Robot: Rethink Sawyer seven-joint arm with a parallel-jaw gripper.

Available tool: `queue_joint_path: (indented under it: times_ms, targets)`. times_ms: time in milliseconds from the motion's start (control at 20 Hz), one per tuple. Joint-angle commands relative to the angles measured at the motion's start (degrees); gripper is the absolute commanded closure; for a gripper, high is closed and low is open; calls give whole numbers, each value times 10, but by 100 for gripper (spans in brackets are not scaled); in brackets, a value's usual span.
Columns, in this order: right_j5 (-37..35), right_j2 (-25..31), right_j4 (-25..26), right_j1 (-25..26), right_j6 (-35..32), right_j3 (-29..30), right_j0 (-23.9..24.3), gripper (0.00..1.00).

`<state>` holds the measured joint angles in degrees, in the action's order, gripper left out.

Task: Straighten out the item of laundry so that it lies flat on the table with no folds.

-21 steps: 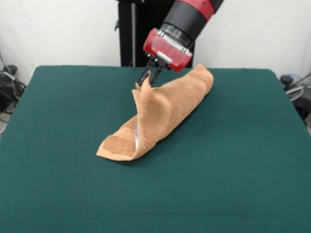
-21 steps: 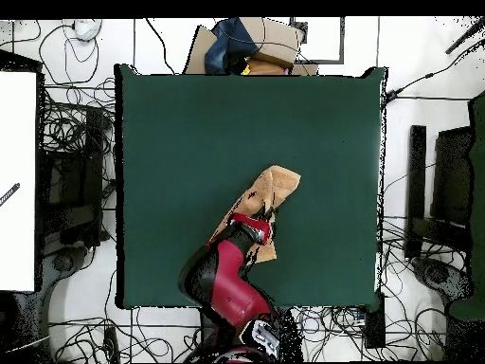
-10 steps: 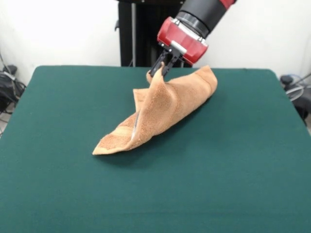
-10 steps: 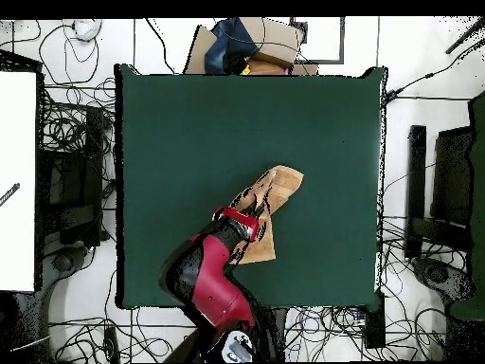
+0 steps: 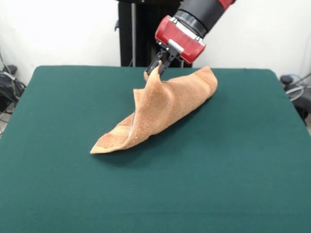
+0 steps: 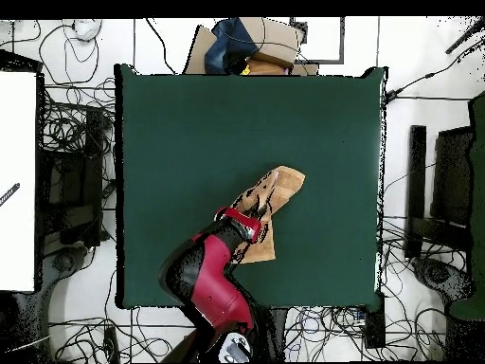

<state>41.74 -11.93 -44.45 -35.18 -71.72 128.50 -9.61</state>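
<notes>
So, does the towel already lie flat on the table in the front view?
No, the towel is pinched at one raised corner by the gripper and drapes down in folds to the table.

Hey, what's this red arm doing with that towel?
The robot arm is trying to spread the towel flat on the green table. Right now its claw is pinched shut on one edge of the towel, holding that part up in a peak. The rest drapes down and lies on the table, folded over on itself, with one corner stretched out toward the camera in the front view. So it is far from flat: the cloth is lifted and creased.
</notes>
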Motion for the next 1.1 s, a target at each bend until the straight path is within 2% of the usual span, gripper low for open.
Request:
queue_joint_path:
  times_ms: [50,350,600,850,1100]
  targets:
    - [-34,-14,-38,26,-90,-31,-3,100]
    - [-16,-17,-62,41,-98,-40,-13,100]
    - [9,-10,19,66,-144,-32,1,100]
    - [29,-10,23,87,-168,-23,-8,100]
    - [25,4,7,94,-178,-44,-12,100]
